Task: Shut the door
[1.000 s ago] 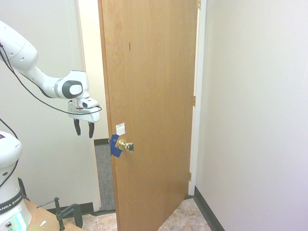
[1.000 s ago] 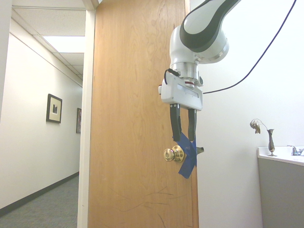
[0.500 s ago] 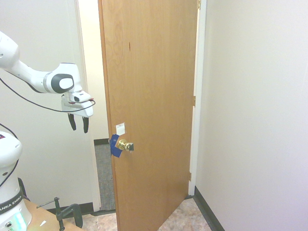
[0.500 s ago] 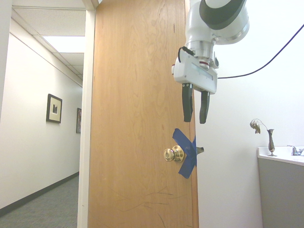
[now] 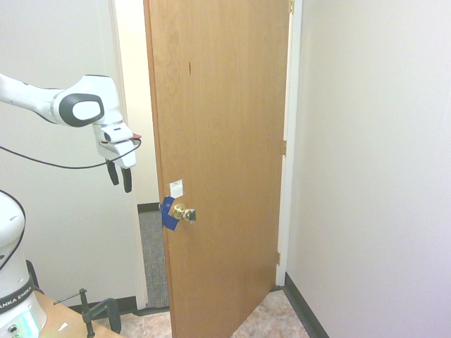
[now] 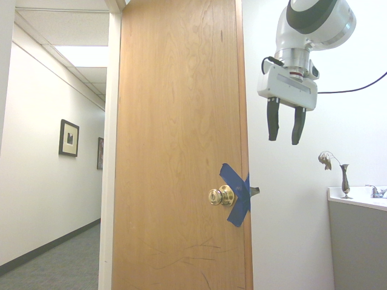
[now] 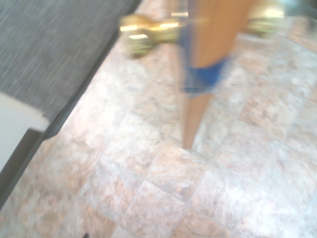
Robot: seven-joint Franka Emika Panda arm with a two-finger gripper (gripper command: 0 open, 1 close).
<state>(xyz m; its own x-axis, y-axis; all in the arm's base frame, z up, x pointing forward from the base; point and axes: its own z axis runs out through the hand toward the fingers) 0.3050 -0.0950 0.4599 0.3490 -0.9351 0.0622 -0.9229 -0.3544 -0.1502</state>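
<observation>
The tall light-brown wood door (image 5: 222,141) stands ajar, its latch edge swung into the room. It carries a brass knob (image 5: 184,213), blue tape (image 5: 168,212) at the latch and a small white sticker (image 5: 176,188). From the hallway side the door (image 6: 175,145) shows its other knob (image 6: 221,196) and crossed blue tape (image 6: 239,194). My gripper (image 5: 120,185) hangs open and empty, fingers pointing down, above knob height and beside the latch edge, apart from the door (image 6: 284,140). The blurred wrist view looks down the door edge (image 7: 198,74) with a knob (image 7: 141,32) on each side.
The door frame (image 5: 118,84) and white wall lie behind the gripper. Through the gap, grey carpet (image 5: 151,246) leads into a hallway hung with a framed picture (image 6: 69,138). A counter (image 6: 357,199) with a small vase (image 6: 343,178) stands at the right. The floor (image 7: 198,173) is tiled.
The gripper has risen from knob height and drawn away sideways from the door's latch edge, still open. The door has not visibly moved.
</observation>
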